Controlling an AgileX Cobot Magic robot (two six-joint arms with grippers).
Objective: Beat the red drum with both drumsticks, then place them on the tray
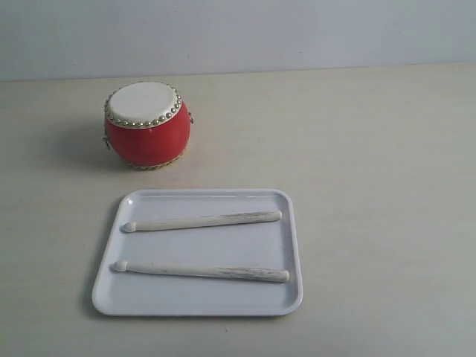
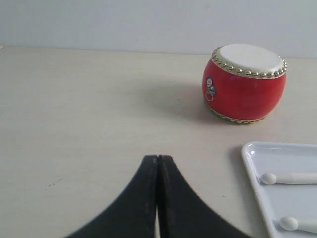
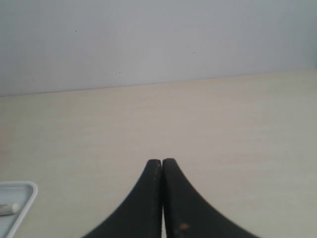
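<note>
- Red drum (image 1: pixel 147 125): upright, upper left of the exterior frame, clear of the tray.
- Tray (image 1: pixel 201 300): lower centre. Both drumsticks (image 1: pixel 202 221) lie inside it, roughly parallel, tips toward frame left, apart from each other.
- Surface (image 1: pixel 379 163): open room across the right half of the frame.
- Left hand (image 2: pixel 158 157) and right hand (image 3: pixel 162 161): clenched, fingers together, grasping nothing.

A glossy finish is being shown by the red drum (image 1: pixel 147 137), matt speckled wood by the drumsticks (image 1: pixel 202 221), and smooth white plastic by the tray (image 1: pixel 201 299).
</note>
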